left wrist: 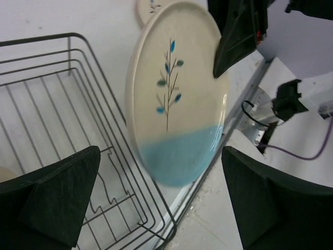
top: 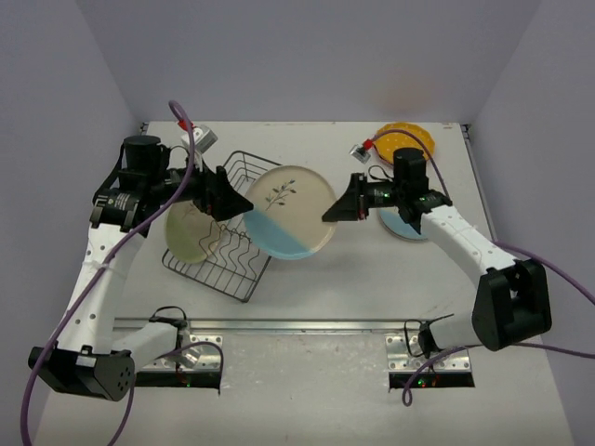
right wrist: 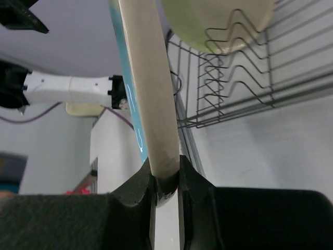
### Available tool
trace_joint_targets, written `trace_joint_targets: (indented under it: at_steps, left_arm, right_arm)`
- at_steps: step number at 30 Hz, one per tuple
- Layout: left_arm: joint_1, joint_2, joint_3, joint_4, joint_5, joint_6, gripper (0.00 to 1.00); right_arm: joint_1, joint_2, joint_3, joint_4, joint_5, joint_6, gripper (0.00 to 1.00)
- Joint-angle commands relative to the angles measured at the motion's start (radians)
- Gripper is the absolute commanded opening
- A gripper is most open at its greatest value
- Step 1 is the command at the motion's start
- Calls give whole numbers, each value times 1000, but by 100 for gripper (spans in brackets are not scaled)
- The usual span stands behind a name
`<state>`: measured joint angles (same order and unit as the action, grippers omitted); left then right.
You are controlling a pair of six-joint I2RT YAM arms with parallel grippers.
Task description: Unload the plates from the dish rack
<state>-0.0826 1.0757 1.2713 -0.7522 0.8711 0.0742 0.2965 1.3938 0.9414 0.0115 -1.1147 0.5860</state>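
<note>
A cream-and-blue plate (top: 290,212) with a leaf sprig hangs tilted just right of the dish rack (top: 228,269). My right gripper (top: 333,212) is shut on its right rim; in the right wrist view the plate's edge (right wrist: 148,78) is pinched between both fingers, gripper (right wrist: 165,177). My left gripper (top: 232,200) is open at the plate's left side. In the left wrist view its fingers stand wide apart, gripper (left wrist: 160,156), clear of the plate (left wrist: 177,99). A pale green plate (top: 191,232) stays in the rack's left part, also seen as the green plate (right wrist: 218,21) behind the rack's wires (right wrist: 250,99).
An orange dotted plate (top: 406,139) lies at the back right of the table. Another cream-and-blue plate (top: 406,226) lies under my right forearm. A metal rail (top: 297,325) runs along the near table edge. White walls close in the left, back and right.
</note>
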Motion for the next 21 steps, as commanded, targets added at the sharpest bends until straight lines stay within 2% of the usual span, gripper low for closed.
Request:
trace_joint_targets:
  at_steps: [1,6,10,14,21]
  left_arm:
    - [-3,-53,8,98,-218,-39,100]
    - [-3,-59,-7,122,-251,-37,100]
    - [-3,-60,-24,137,-247,-35,100]
    - [-3,-64,-41,156,-258,-39,100]
    - [-3,-75,-54,151,-267,-26,100]
  right_arm:
    - [-261,-105,-83,111,-142,105,0]
    - [-545,-124,-129,-93,-209,-91,0]
    - [-746,-28,-48,-394,-182,-388,0]
    - [-873,99,22,-505,-135,-486,0]
    - [-948,243,105,-538,-4,-538,0]
